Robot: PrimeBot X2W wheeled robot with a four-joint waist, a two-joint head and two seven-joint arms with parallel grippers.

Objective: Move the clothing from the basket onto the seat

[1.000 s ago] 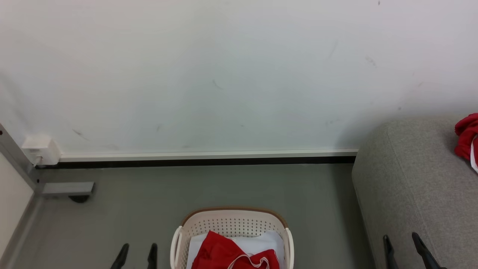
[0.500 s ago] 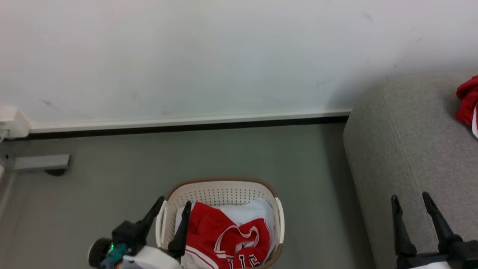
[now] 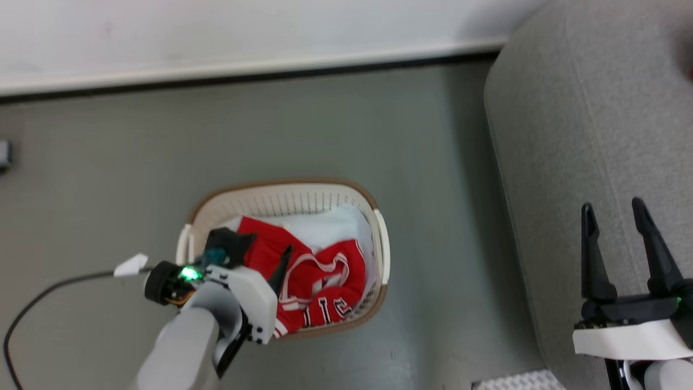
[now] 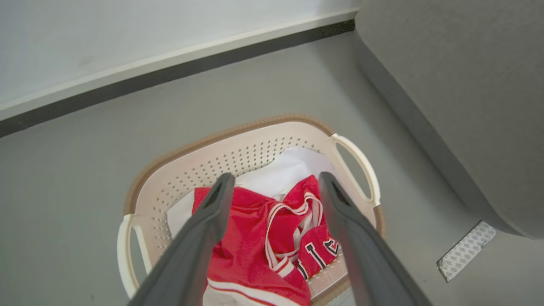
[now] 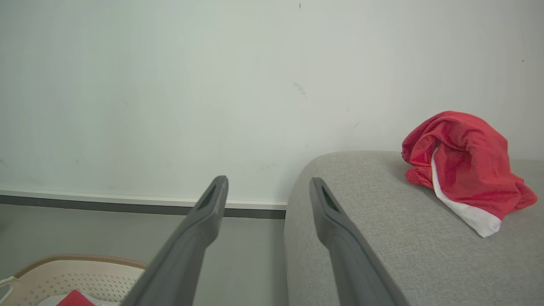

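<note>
place: home-like room (sparse) | cues: sofa [image 3: 568,135], laundry basket [image 3: 281,201], skirting board [image 3: 243,66]

basket [image 3: 287,201]: cream-white oval, perforated walls, brown rim, white handle each side; upright on floor, near seat but not touching.
red clothing [image 3: 319,273]: crumpled heap inside basket, soft fabric, white stripes and trim, dark white-outlined lettering partly readable, folds hide rest.
seat [image 3: 584,135]: large light grey upholstered sofa, rounded edges, right of basket in head view.
second red garment [image 5: 463,170]: bunched on seat upholstery, white edge hanging out at lower side, well apart from basket.
</note>
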